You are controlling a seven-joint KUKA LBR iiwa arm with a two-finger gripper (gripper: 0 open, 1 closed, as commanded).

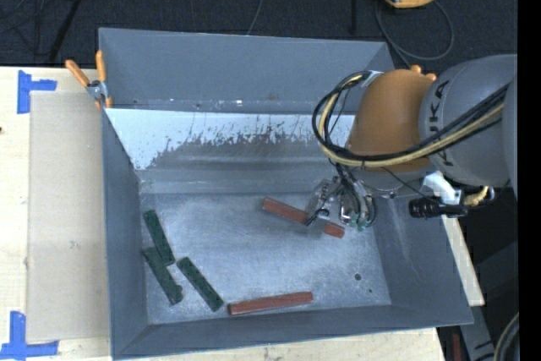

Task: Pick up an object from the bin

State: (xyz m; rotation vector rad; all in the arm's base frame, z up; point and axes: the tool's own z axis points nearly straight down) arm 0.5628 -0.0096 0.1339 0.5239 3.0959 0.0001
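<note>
— Bin (pixel 118 182) is holding what?
— Three green sticks (pixel 161 245) are lying bottom left; a front brown stick (pixel 270 303) is lying near the wall; a middle brown stick (pixel 281 209) is lying under the gripper (pixel 332 214); I cannot tell if it is gripping.

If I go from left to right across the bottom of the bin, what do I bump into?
Three dark green sticks → the red-brown stick lowest in the picture → the red-brown stick in the middle → the robot's pincer, right at that stick's right end.
</note>
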